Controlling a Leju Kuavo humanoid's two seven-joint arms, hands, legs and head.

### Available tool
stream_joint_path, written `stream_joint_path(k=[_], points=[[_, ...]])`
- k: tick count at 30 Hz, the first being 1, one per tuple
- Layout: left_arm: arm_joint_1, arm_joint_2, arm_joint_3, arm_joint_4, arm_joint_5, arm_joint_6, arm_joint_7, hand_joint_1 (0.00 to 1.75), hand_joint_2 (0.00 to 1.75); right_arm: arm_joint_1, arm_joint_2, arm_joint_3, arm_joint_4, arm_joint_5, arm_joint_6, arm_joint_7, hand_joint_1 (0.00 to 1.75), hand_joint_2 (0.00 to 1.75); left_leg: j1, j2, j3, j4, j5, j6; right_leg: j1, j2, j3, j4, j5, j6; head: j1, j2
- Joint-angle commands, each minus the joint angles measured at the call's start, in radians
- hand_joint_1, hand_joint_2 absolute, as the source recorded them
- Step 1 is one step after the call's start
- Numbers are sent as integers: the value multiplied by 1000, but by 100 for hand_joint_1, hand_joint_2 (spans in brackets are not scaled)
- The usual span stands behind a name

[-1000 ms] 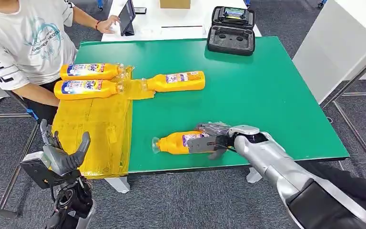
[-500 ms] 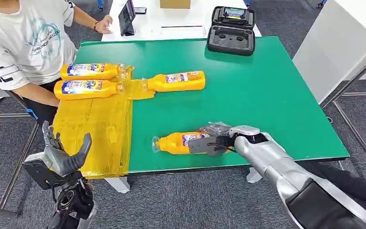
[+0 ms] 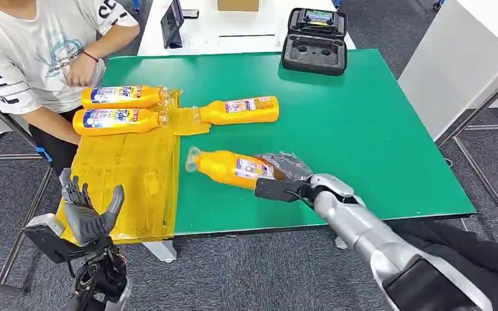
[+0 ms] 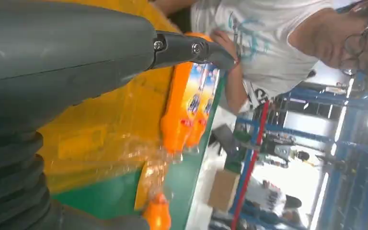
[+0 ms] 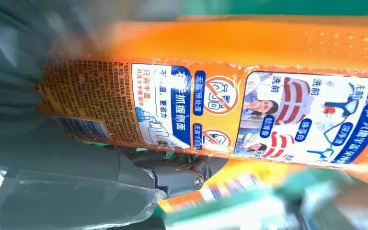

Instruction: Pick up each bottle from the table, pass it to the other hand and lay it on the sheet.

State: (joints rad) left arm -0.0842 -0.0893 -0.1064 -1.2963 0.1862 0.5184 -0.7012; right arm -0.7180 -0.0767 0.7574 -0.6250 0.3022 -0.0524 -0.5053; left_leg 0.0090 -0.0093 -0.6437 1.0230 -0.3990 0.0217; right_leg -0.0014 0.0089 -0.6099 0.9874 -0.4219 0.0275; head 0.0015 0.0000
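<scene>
Lifted off the green table [image 3: 363, 129] since a moment ago, the bottle [image 3: 230, 167] sits gripped in the right hand [image 3: 285, 184] (cap toward the yellow sheet [image 3: 130, 175]). At that sheet's near left corner, the left hand [image 3: 84, 217] waits spread, holding nothing.

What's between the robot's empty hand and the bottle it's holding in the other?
In the head view, the yellow sheet and bare green table lie between the left hand and the held bottle.
</scene>
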Motion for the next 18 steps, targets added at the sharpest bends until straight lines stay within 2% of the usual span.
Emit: stream_joint_path(k=[1, 6, 15, 18], points=[[25, 23, -104, -53, 88, -67, 7, 0, 175, 222, 67, -315, -302, -56, -118, -105, 175, 175, 0, -1, 6, -1, -3, -1, 1, -2, 7, -1, -3, -1, 0, 0], [-13, 37, -185, -51, 115, -131, 32, 0, 175, 292, 87, -345, -334, -53, -101, -146, 175, 175, 0, -3, 3, -1, -2, -1, 0, -4, 4, -1, -2, 0, 0, 0], [-10, 40, -184, -50, 115, -131, 32, 0, 175, 288, 87, -346, -333, -54, -100, -145, 175, 175, 0, 0, 5, -1, -3, -1, 0, -2, 5, -1, -3, -1, 0, 0], [-22, 53, -234, -60, 112, -175, 33, 0, 175, 300, 110, -346, -310, -60, -69, -158, 175, 175, 0, 0, 3, -1, -2, -1, 0, -1, 3, -1, -2, 0, 0, 0]])
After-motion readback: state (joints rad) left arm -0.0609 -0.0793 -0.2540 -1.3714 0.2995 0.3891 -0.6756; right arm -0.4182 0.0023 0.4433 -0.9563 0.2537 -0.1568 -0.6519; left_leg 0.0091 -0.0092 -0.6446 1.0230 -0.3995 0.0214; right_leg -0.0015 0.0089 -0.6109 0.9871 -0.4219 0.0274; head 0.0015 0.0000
